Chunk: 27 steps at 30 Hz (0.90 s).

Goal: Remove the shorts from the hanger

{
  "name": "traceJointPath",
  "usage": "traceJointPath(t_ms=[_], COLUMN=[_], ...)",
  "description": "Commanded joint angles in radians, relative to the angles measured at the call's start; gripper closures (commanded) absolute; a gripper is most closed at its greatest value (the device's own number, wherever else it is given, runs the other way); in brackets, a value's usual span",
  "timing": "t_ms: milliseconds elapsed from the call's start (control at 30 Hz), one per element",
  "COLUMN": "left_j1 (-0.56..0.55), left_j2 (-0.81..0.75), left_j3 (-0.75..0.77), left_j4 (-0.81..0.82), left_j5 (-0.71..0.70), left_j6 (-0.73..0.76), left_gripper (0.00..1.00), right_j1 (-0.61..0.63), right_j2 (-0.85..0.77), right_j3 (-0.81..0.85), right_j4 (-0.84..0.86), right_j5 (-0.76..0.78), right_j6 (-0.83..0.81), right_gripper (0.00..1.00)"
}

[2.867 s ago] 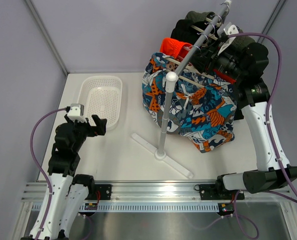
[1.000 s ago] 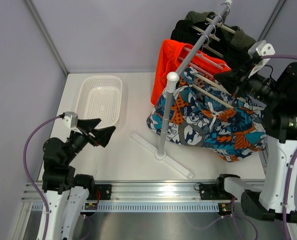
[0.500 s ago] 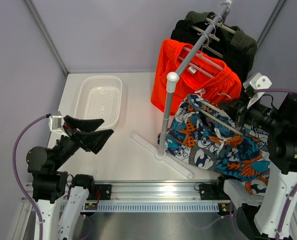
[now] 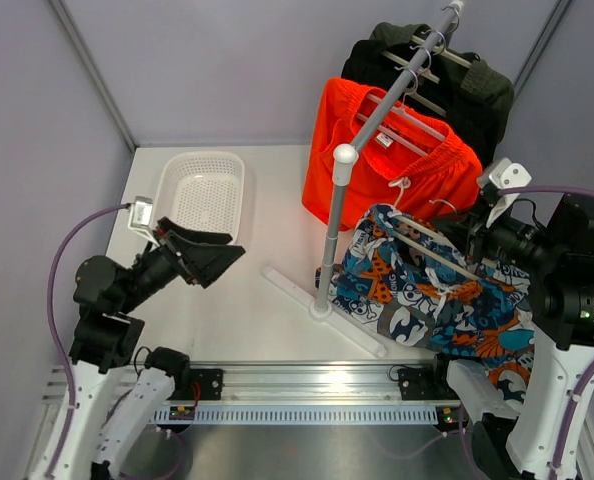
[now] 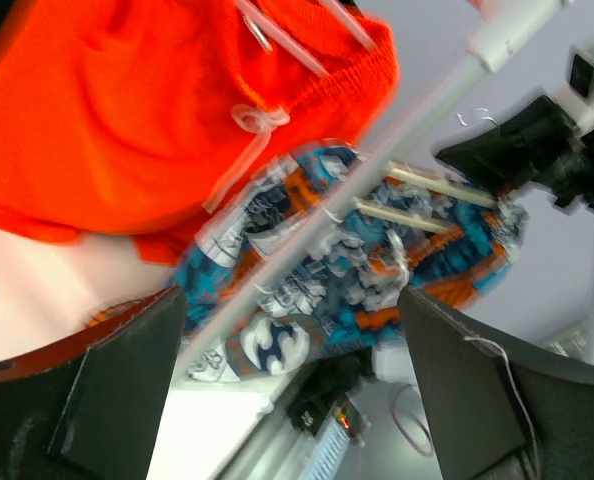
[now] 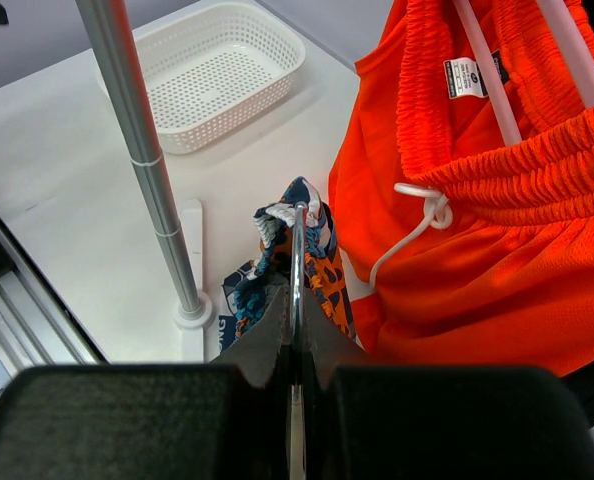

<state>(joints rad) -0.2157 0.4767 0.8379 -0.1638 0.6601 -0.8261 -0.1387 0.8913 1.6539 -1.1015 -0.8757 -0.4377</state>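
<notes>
Over the table [image 4: 267,215], patterned shorts [image 4: 417,300] are now off the rail [image 4: 377,108], their hanger [image 4: 429,240] pinched by the right gripper [image 6: 295,335]; the left gripper [image 4: 227,250] gapes empty, ready to tug.

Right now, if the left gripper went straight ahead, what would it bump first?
Probably the rack pole: it crosses between the open fingers of the left gripper in the wrist view, with the patterned shorts behind. Depth is unclear.

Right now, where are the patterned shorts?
In the top view the patterned shorts are on the right, beside the rack pole and nearer than the orange shorts, on a hanger held by the right gripper.
</notes>
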Motion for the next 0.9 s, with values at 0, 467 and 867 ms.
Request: traceJointPath(t_ms=[0, 467, 867], left_j1=[-0.261, -1.306, -1.317], left_j2=[0.068, 0.574, 0.888], left_j3=[0.030, 0.297, 0.552], left_j4=[0.015, -0.054, 0.014], left_j5=[-0.185, -1.302, -1.475], left_j6=[0.062, 0.228, 0.128], left_gripper=[0.09, 0.13, 0.17], right_j1=[-0.004, -0.004, -0.004], right_j2=[0.000, -0.067, -0.124], right_j3=[-0.006, 0.004, 0.023], right_j4=[0.046, -0.115, -0.205], right_j5=[-0.016, 0.000, -0.074], right_j6=[0.011, -0.153, -0.179], right_gripper=[1.00, 1.00, 1.00])
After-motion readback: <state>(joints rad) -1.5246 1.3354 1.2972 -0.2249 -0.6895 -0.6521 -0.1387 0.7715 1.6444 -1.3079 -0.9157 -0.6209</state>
